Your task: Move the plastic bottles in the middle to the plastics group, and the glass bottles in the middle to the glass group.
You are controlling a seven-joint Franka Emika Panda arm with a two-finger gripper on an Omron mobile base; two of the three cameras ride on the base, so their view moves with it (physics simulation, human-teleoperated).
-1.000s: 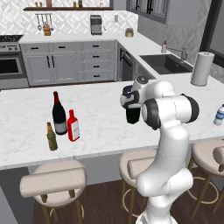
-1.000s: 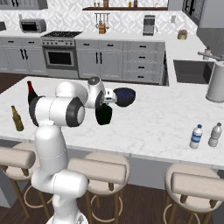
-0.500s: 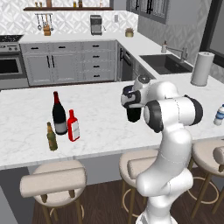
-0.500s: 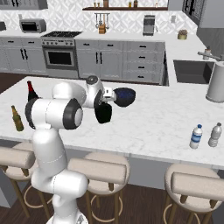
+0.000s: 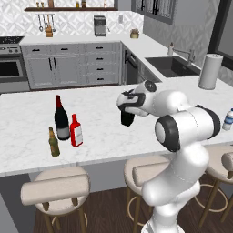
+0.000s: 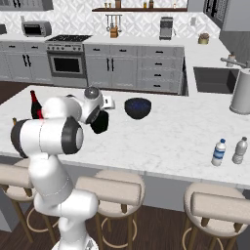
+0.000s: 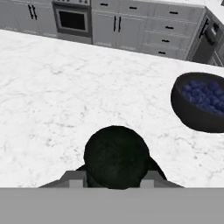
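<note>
My gripper [image 5: 129, 106] is shut on the short black narrow-necked bottle [image 5: 127, 117], which hangs slightly tilted over the middle of the island counter [image 5: 100, 132]. In the hand view the black bottle [image 7: 116, 153] sits between my two fingertips [image 7: 73, 177]. At the left stand the tall dark wine bottle [image 5: 60, 119], the olive-brown beer bottle [image 5: 53, 142] and the flat red bottle [image 5: 76, 131], close together. Far right, a small clear bottle with a blue label [image 6: 219, 152] stands next to another clear bottle [image 6: 239, 150].
A black bowl [image 6: 137, 108] of blueberries sits just behind and right of the held bottle. A paper towel roll [image 5: 210, 71] and the sink [image 5: 172, 66] lie at the far right. Stools [image 5: 54, 190] line the counter's near edge.
The jaws closed on the black bottle, and the hand has carried it a little to the left, toward the wine bottle's side.
</note>
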